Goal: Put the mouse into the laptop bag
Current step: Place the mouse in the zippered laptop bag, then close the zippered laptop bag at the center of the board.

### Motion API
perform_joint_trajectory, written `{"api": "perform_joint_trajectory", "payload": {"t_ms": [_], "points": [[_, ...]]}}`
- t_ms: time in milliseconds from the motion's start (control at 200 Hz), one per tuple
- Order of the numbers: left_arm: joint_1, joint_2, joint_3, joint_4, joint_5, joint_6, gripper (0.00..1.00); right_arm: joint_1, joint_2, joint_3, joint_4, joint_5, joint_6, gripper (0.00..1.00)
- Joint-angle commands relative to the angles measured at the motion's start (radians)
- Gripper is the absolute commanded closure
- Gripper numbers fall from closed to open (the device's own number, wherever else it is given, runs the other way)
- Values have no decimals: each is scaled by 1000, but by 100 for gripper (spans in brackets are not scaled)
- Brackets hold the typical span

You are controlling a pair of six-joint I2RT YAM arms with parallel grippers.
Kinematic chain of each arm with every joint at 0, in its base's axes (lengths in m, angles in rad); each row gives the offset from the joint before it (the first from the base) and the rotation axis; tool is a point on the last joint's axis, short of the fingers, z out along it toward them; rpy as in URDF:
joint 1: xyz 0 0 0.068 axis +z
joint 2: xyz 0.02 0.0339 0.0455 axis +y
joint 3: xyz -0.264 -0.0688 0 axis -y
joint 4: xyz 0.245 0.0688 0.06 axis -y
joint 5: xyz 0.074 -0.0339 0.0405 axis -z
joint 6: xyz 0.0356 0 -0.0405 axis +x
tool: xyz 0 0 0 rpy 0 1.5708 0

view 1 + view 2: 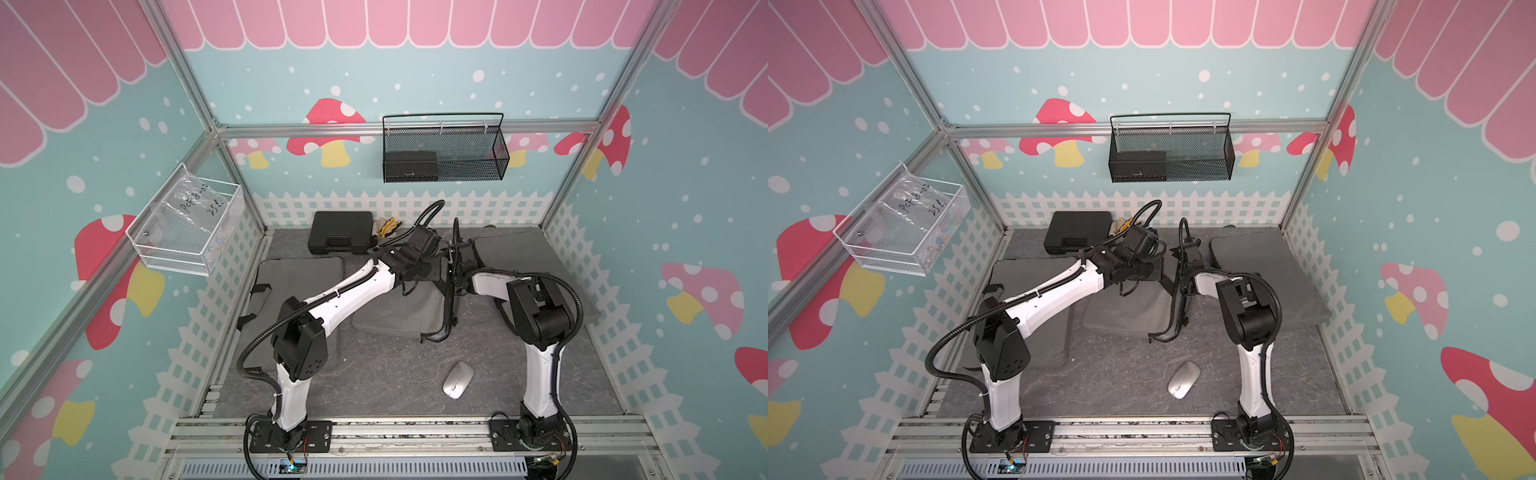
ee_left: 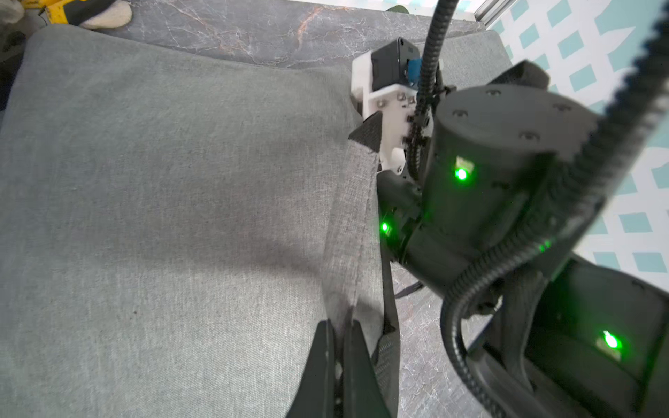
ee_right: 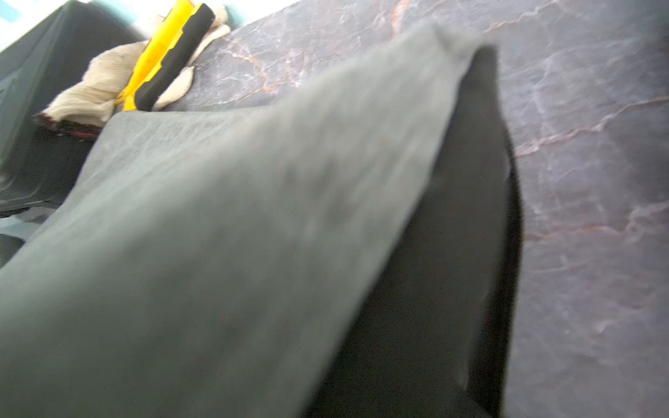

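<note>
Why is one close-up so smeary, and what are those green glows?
Right wrist view: the bag fills the frame, smeared and out of focus; the yellow tool behind is clearer. Left wrist view: sharper weave, a soft shadow on the bag, green lights blooming on the right arm. Both top views: even light, the mouse crisp.

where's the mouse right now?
In both top views the mouse lies on the table near the front edge, beside the right arm base, apart from the laptop bag.
</note>
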Motion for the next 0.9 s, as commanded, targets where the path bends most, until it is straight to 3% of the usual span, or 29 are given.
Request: {"api": "perform_joint_trajectory", "payload": {"t_ms": [0,365,605,810,895], "points": [[7,-51,-10,21,2,-1,100,7,28,17,-32,64,23,44],[14,-48,-27,37,18,-8,100,7,34,39,-41,68,31,48],[27,-48,-67,52,17,-34,100,6,-90,-72,-9,35,2,21],[26,-95,-159,72,-45,-92,36,7,-309,-296,29,31,-25,14],[21,-176,-265,126,-94,-126,21,6,-411,-393,32,40,-26,12]]}}
